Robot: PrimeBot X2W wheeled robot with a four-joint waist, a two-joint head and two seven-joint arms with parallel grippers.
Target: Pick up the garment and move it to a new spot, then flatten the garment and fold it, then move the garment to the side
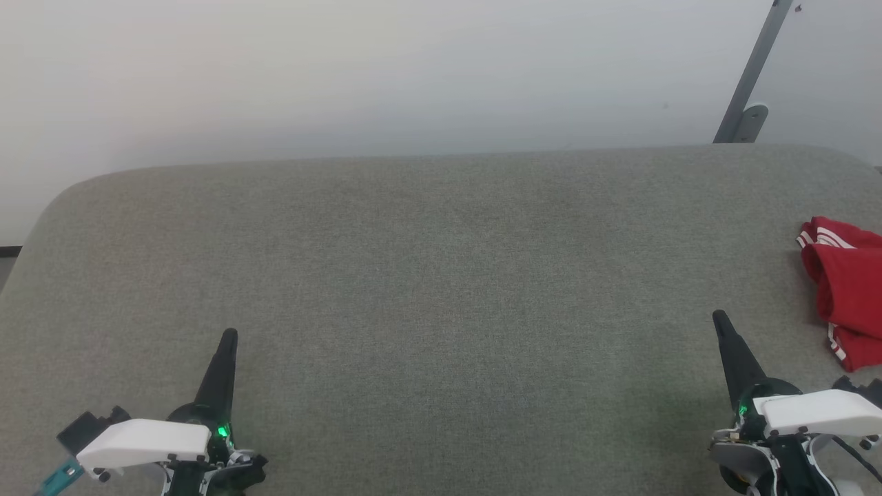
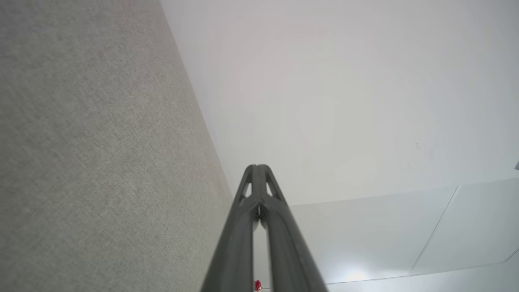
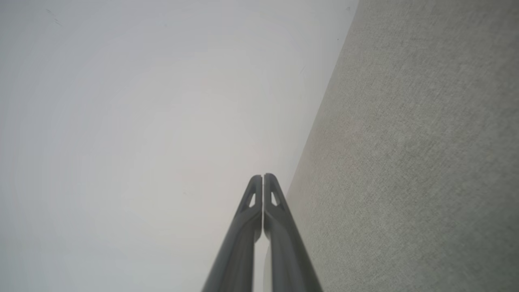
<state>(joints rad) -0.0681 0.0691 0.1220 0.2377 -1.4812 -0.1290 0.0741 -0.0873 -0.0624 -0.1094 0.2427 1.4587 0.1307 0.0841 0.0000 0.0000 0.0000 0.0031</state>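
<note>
The garment point(image 1: 849, 296), bright red with thin white stripes, lies folded at the far right edge of the head view on the grey padded table point(image 1: 441, 275); part of it runs out of frame. My right gripper point(image 1: 720, 319) is shut and empty, hovering left of and below the garment, apart from it. My left gripper point(image 1: 229, 336) is shut and empty at the lower left, far from the garment. In the left wrist view the left gripper point(image 2: 258, 167) has its fingertips pressed together; the right gripper point(image 3: 263, 177) looks the same in the right wrist view.
A pale wall rises behind the table. A grey metal post point(image 1: 751, 76) with a bracket stands at the back right corner. The table's rounded back-left corner point(image 1: 62, 196) drops to the floor.
</note>
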